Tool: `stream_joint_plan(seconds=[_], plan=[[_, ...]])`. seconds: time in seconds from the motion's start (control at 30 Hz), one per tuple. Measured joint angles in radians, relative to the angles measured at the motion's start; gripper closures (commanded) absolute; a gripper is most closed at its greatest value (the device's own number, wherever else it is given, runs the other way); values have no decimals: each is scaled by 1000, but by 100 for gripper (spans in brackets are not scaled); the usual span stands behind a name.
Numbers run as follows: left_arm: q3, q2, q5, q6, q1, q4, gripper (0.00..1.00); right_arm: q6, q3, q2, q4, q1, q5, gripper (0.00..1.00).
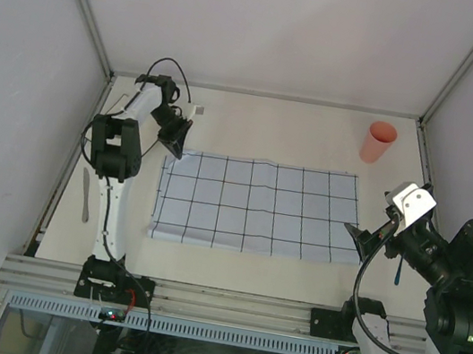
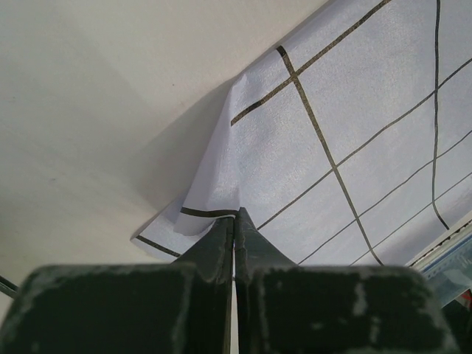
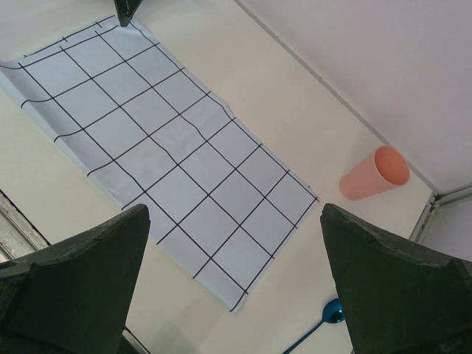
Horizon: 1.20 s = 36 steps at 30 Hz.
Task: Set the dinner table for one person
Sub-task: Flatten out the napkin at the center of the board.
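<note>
1. Left end effector (image 2: 234,221) is clenched on the gridded cloth's (image 2: 354,110) far left corner; only the left wrist view shows that corner puckered up off the worktop (image 2: 88,110).
2. Right end effector (image 3: 234,221) hangs spread wide, empty, by the cloth's right edge.
3. Only the top view shows the worktop reaching all round the cloth, with a pale utensil (image 1: 86,195) left of it.
4. An orange cup (image 3: 375,173) stands beyond the cloth's far right corner.

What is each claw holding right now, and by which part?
The left claw is shut on the light-blue grid cloth, pinching its far left corner, which is lifted slightly. The right claw is open and holds nothing.
</note>
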Motion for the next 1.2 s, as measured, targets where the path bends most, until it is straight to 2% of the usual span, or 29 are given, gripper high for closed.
stream_joint_plan(seconds=[0.3,0.63,0.93,1.2], plan=[[-53,-35,3,1,0,-8,100,0,0,-2,0,2,0,0],[-160,-177,27,8,0,-23,100,-1,0,-23,0,23,1,0],[-248,-189,28,17,0,-23,100,-4,0,-31,0,35,4,0],[-256,-190,29,17,0,-25,100,-10,0,-31,0,36,9,0]])
